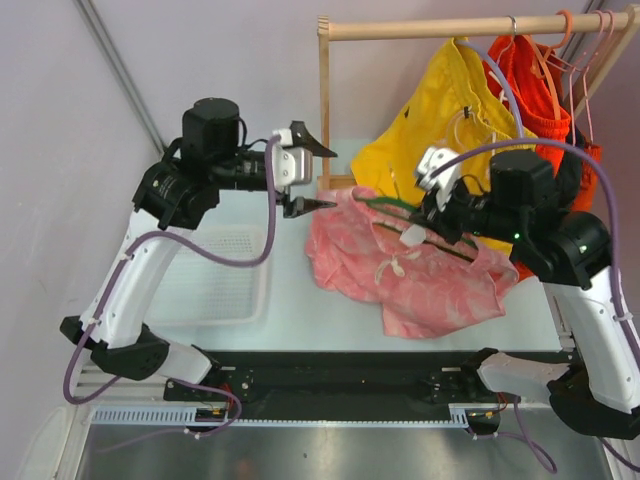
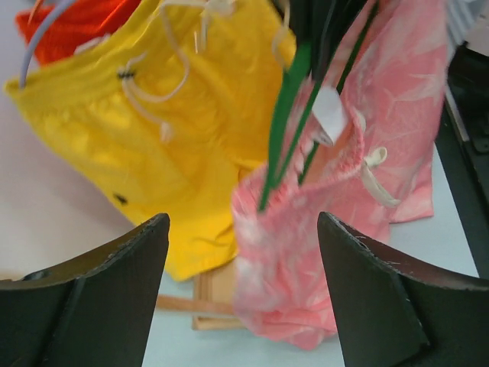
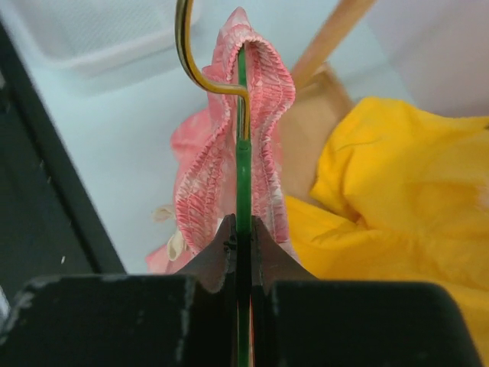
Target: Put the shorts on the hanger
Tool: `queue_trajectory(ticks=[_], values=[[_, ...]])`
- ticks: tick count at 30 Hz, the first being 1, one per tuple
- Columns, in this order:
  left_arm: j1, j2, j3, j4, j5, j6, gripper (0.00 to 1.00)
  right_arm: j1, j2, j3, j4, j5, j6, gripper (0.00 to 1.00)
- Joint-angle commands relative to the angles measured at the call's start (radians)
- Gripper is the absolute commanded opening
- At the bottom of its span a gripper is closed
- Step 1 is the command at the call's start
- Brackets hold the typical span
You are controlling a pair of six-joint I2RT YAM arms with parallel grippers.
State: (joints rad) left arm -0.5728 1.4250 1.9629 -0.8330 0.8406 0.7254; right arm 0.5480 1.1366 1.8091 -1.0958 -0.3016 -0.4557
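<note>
The pink mottled shorts [image 1: 410, 265] hang in the air over the table in front of the rack, their waistband lifted onto the thin green hanger [image 1: 392, 207]. My right gripper [image 1: 428, 222] is shut on the green hanger [image 3: 243, 176], whose wire runs up between the two sides of the gathered waistband [image 3: 200, 183]. My left gripper [image 1: 310, 178] is open and empty, held in the air just left of the shorts. In the left wrist view the shorts [image 2: 306, 252] and the hanger [image 2: 284, 122] hang between and beyond my open fingers [image 2: 130, 260].
A wooden rack [image 1: 440, 28] stands at the back right with yellow shorts [image 1: 440, 110] and orange-red shorts [image 1: 535, 85] hanging on it, plus pink-orange hangers [image 1: 580, 60]. A white mesh tray [image 1: 215, 275] lies on the table at the left.
</note>
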Motion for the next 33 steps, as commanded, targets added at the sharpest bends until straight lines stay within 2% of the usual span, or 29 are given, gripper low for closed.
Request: queue_trajectory(ticks=[1, 3, 6, 12, 15, 16, 22, 25, 27, 29, 32, 33], values=[[-0.091, 0.023, 0.085, -0.167, 0.012, 0.229, 0.81, 0.116, -0.035, -0.095, -0.041, 0.056, -0.167, 0.00], [-0.143, 0.014, 0.064, -0.173, -0.017, 0.238, 0.81, 0.187, -0.040, -0.123, -0.035, 0.132, -0.182, 0.00], [-0.212, -0.003, 0.015, -0.176, -0.079, 0.262, 0.81, 0.207, -0.032, -0.131, -0.023, 0.140, -0.189, 0.00], [-0.256, -0.003, -0.041, -0.143, -0.130, 0.224, 0.76, 0.257, -0.020, -0.123, -0.013, 0.185, -0.230, 0.00], [-0.259, 0.029, -0.006, -0.159, -0.144, 0.177, 0.65, 0.280, -0.006, -0.122, -0.003, 0.229, -0.256, 0.00], [-0.259, 0.034, 0.004, -0.166, -0.147, 0.164, 0.57, 0.283, -0.003, -0.119, 0.008, 0.242, -0.256, 0.00], [-0.259, 0.017, -0.007, -0.167, -0.149, 0.128, 0.28, 0.286, -0.001, -0.116, 0.016, 0.274, -0.233, 0.00], [-0.259, -0.004, -0.032, -0.160, -0.143, 0.131, 0.20, 0.283, -0.003, -0.123, 0.027, 0.283, -0.218, 0.00], [-0.259, -0.011, -0.045, -0.155, -0.144, 0.129, 0.22, 0.279, -0.005, -0.125, 0.031, 0.277, -0.210, 0.00], [-0.259, -0.017, -0.053, -0.144, -0.156, 0.123, 0.28, 0.276, -0.008, -0.126, 0.034, 0.269, -0.209, 0.00], [-0.248, -0.014, -0.059, -0.115, -0.189, 0.092, 0.45, 0.270, -0.012, -0.117, 0.027, 0.248, -0.195, 0.00], [-0.236, -0.014, -0.059, -0.101, -0.195, 0.047, 0.56, 0.265, -0.015, -0.113, 0.019, 0.243, -0.186, 0.00]])
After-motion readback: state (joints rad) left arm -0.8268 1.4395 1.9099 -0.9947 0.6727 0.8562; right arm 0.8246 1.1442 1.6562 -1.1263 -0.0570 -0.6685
